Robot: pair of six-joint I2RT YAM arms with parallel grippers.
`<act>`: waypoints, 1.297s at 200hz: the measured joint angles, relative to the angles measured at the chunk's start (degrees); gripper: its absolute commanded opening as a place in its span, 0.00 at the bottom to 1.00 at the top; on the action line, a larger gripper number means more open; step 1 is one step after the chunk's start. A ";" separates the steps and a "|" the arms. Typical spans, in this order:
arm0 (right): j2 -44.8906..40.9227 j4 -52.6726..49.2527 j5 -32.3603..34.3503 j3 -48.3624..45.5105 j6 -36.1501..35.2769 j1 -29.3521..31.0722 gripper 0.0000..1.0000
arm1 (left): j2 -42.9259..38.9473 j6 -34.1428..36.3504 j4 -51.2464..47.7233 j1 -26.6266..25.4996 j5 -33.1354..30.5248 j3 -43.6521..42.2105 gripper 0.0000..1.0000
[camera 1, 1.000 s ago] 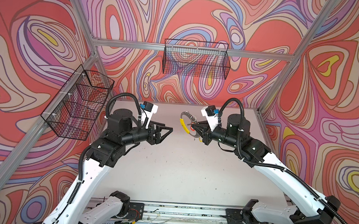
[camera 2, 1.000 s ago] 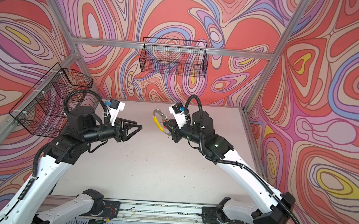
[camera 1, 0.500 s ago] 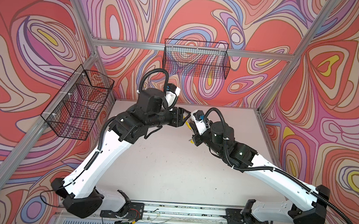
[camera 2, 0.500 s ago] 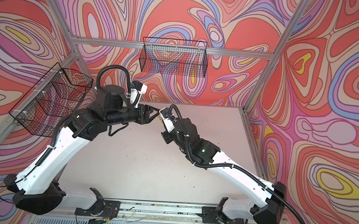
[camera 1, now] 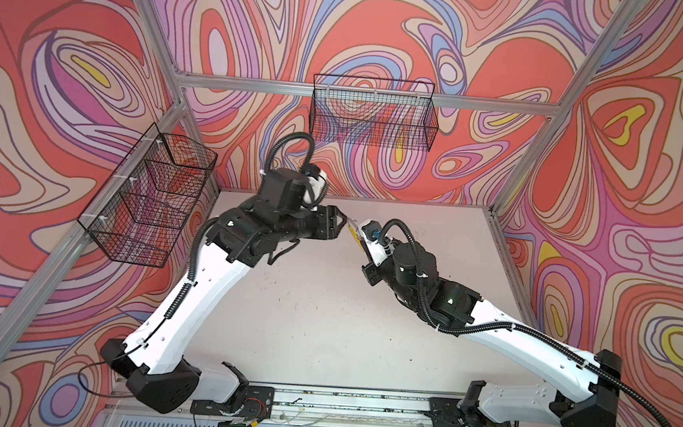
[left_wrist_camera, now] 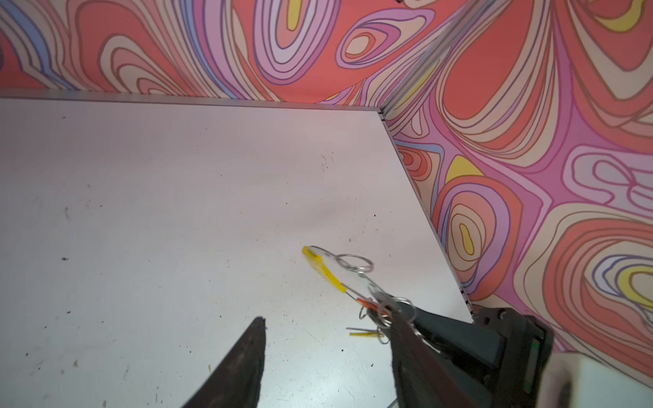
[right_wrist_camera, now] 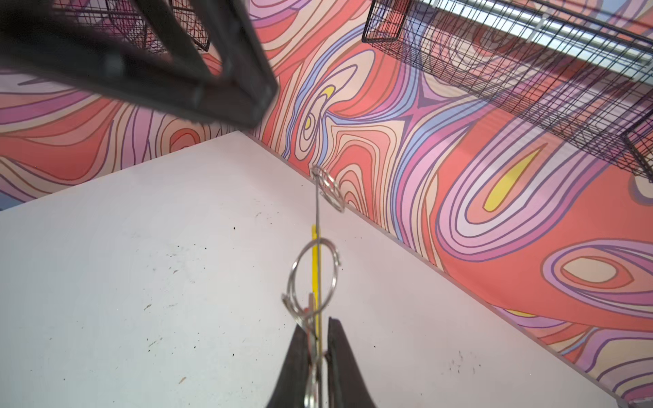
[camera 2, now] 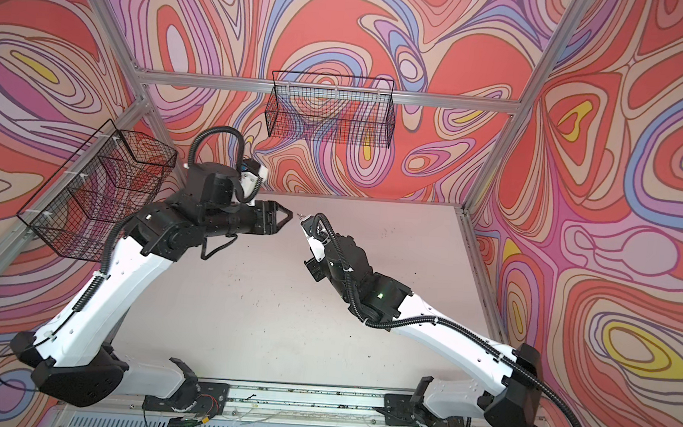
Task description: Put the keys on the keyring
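Right gripper (right_wrist_camera: 318, 330) of mine clamps shut on the keyring (right_wrist_camera: 314, 247), a thin flat ring seen edge-on with a yellow arc and shiny wire split rings (right_wrist_camera: 292, 279), held out over the speckled white table (right_wrist_camera: 141, 282); my left gripper (left_wrist_camera: 327, 318) gapes empty just beside it, arm outstretched

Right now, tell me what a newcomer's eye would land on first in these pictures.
The swirling red, pink and purple walls on every side strike first. Over the far middle of the table the right gripper, jaws shut on the keyring with its yellow arc, nearly meets the left gripper, jaws apart. One black wire basket hangs on the back wall, a partitioned basket on the left wall.
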 measured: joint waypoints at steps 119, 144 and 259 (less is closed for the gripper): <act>-3.69 13.90 5.16 -10.45 -19.69 4.00 0.00 | -0.26 -18.45 15.63 7.91 29.42 -15.63 0.64; -2.05 15.02 5.77 -10.21 -23.61 5.46 0.00 | -0.28 -19.58 17.84 7.93 31.12 -16.59 0.64; 2.12 11.65 9.90 -7.39 -35.17 8.02 0.00 | 0.59 -28.76 18.95 9.09 32.96 -20.74 0.00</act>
